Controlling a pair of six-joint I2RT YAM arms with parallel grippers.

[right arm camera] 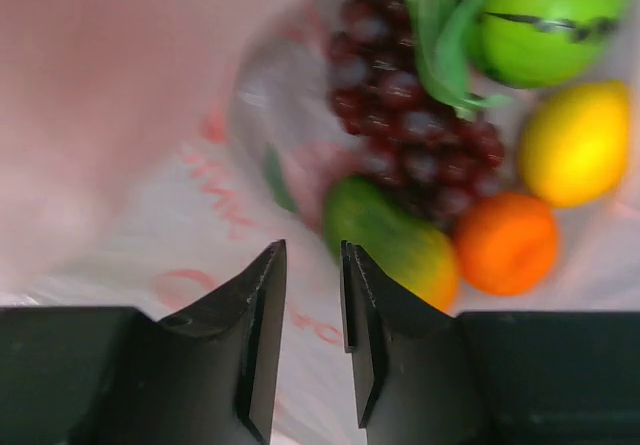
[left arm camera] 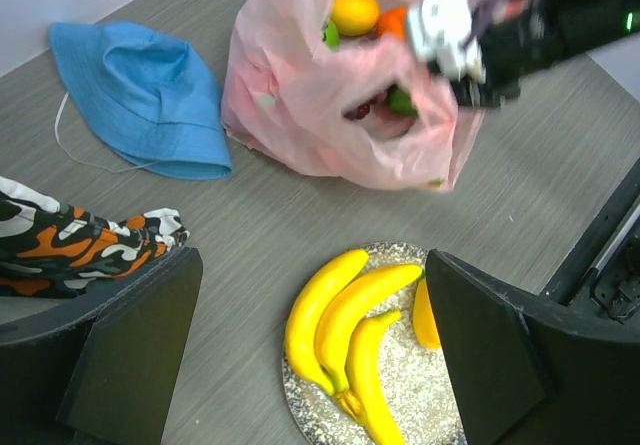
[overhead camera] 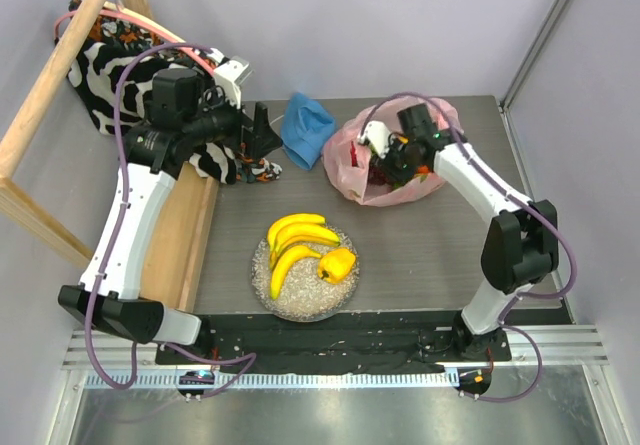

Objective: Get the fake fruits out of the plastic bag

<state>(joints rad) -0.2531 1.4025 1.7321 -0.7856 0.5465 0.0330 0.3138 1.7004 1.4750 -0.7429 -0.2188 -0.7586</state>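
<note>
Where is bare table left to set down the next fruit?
Free: the table strip between the plate and the plastic bag, and the stretch right of the plate. Crowded: the plate itself, under banana bunch and yellow pepper; also around the blue hat.

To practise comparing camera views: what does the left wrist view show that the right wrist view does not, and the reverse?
Left wrist only: the banana bunch on the plate, the blue hat, the patterned fabric. Right wrist only: red print inside the plastic bag and the grapes as a whole bunch. Both: the plastic bag, the lemon, the orange.
</note>
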